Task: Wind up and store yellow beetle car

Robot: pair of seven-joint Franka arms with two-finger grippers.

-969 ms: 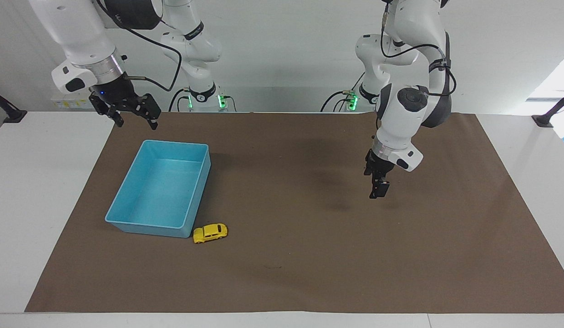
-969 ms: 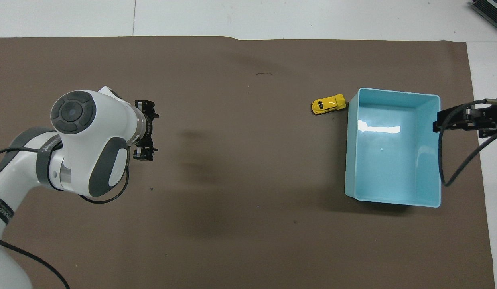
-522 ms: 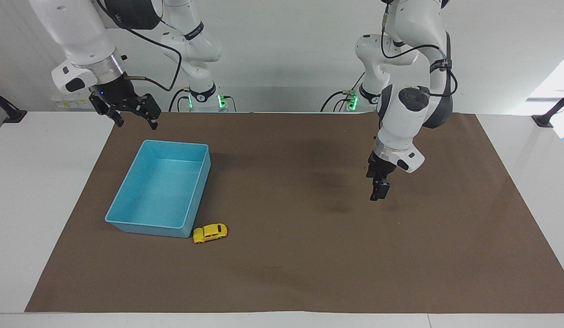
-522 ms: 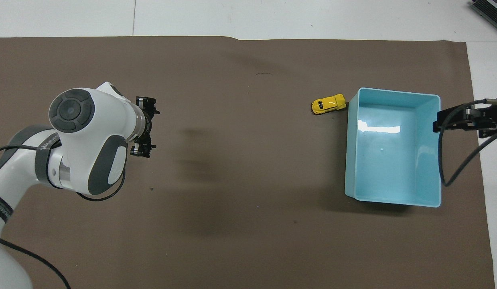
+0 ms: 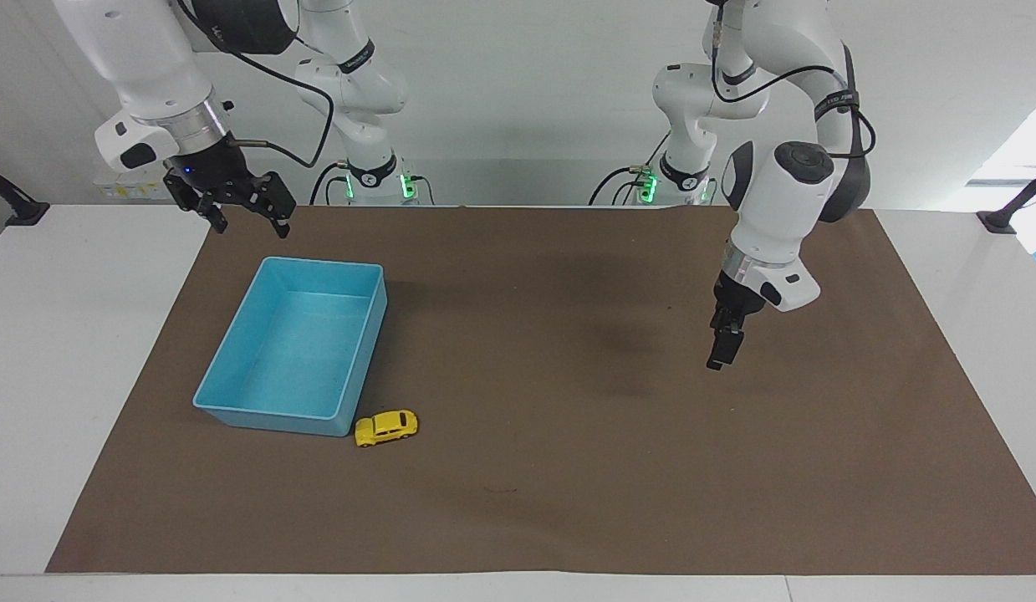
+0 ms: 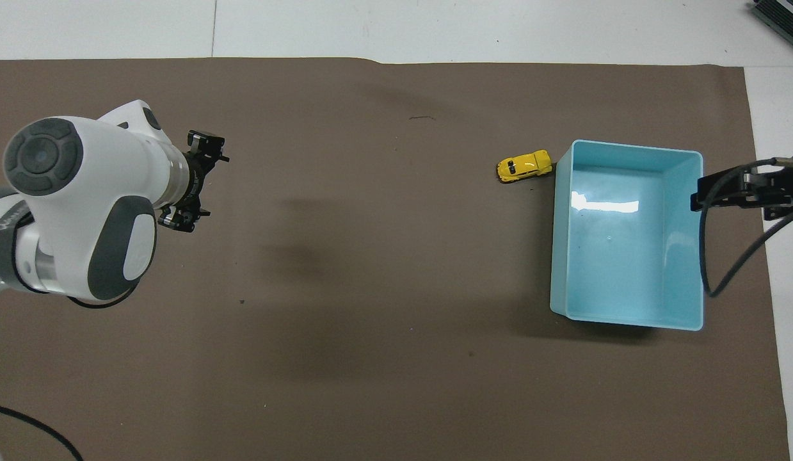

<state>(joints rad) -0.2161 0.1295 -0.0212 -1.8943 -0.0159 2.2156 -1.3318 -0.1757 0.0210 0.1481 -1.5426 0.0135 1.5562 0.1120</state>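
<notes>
Yellow beetle car (image 5: 386, 427) unmoved beside blue bin (image 5: 233, 397); left claw (image 5: 723, 349), open and empty, now nearer its own table end.

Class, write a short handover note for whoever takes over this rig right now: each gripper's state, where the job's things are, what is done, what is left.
Left gripper: open, empty, raised over bare brown mat toward the left arm's end.
Right gripper: open, empty, waiting above the mat's side edge, by the light blue rectangular plastic bin.
Small yellow beetle toy car: on the mat beside the bin's corner farthest from the robots, outside it.
Bin: empty.
Done: nothing; car untouched.
Left: grasp the car, wind it up, put it in the bin.
</notes>
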